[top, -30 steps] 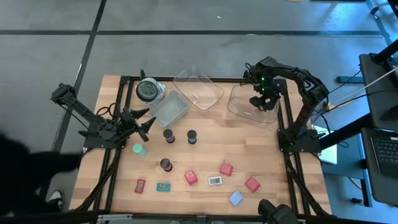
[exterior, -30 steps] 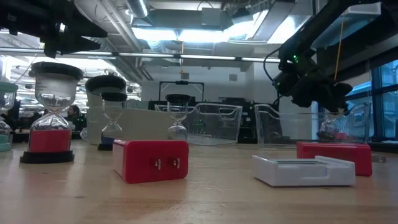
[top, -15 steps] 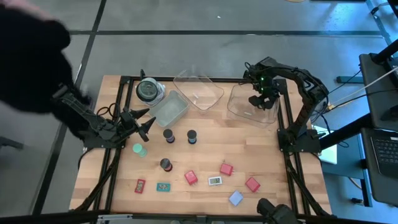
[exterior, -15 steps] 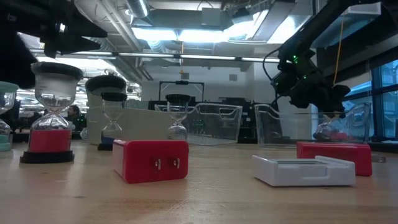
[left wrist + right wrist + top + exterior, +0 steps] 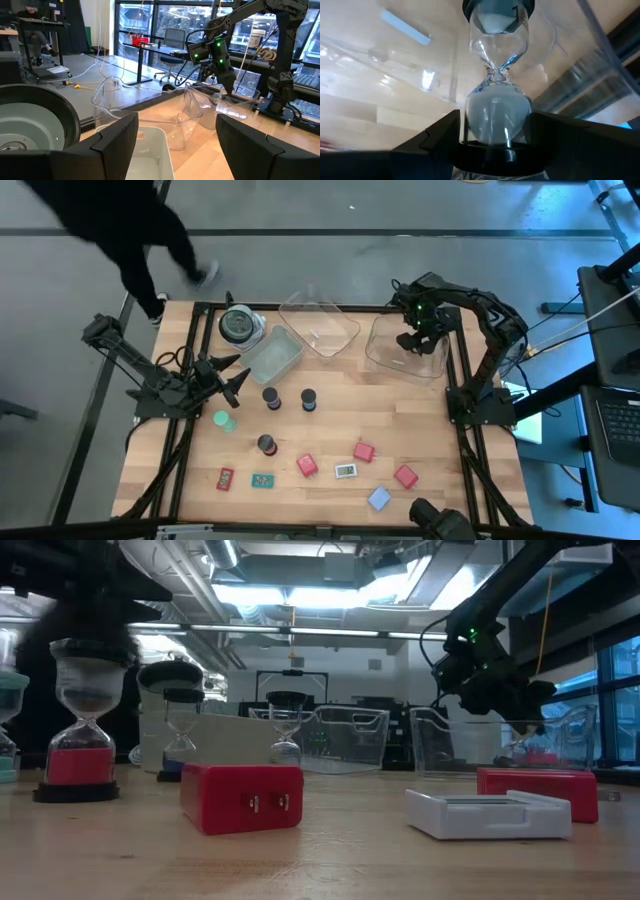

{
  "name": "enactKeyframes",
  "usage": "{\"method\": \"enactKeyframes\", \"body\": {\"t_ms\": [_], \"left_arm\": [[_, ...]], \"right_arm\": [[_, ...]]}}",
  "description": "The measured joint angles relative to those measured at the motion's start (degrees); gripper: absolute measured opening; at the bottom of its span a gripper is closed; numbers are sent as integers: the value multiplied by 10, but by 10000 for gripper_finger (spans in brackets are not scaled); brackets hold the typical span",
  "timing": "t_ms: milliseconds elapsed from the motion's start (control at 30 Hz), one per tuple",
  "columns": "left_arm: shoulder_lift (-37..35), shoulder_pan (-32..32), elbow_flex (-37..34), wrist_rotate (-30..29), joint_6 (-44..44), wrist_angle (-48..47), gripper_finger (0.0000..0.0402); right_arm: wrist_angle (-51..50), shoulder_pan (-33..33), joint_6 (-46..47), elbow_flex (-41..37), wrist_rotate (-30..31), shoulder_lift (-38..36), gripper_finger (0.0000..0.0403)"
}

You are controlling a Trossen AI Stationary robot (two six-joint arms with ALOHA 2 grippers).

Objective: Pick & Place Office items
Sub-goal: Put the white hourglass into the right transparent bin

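Note:
My right gripper (image 5: 415,343) is shut on a clear hourglass (image 5: 495,75) with pale sand and black end caps, over the clear tray (image 5: 385,360) at the far right. More hourglasses (image 5: 271,396) (image 5: 308,399) (image 5: 224,420) (image 5: 266,444) stand on their end caps mid-table. Red blocks (image 5: 307,465) (image 5: 364,451) (image 5: 405,475) and flat pieces, white (image 5: 346,471), pale blue (image 5: 379,498), red (image 5: 225,478) and teal (image 5: 262,480), lie near the front edge. At the left, my left gripper (image 5: 235,377) waits open and level, with nothing between its fingers. My right gripper pinches the hourglass between its two fingers (image 5: 440,137) at the bulb beside one black end cap (image 5: 492,152). The fingers slant down from above and lie along the hourglass, which points away from them into the tray. Whether its far end touches the tray, I cannot tell.
A second clear tray (image 5: 320,325), a frosted tub (image 5: 272,355) and a round clear jar with a dark lid (image 5: 239,327) stand at the far middle and left. A person walks on the floor beyond the table's far left corner. Bare wood lies mid-table on the right.
My right gripper has tipped a little over the right tray, still shut on the hourglass. A person has crossed the floor past the table's far left corner.

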Motion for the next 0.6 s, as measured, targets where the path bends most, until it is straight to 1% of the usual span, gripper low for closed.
{"method": "enactKeyframes", "body": {"t_ms": [167,400,600], "left_arm": [[0,0,0,0,0,0,264],[0,0,0,0,0,0,264],[0,0,0,-1,6,-1,264]], "right_arm": [[1,0,0,0,0,9,219],[1,1,-16,0,-1,44,215],[0,5,-41,0,3,41,217]]}}
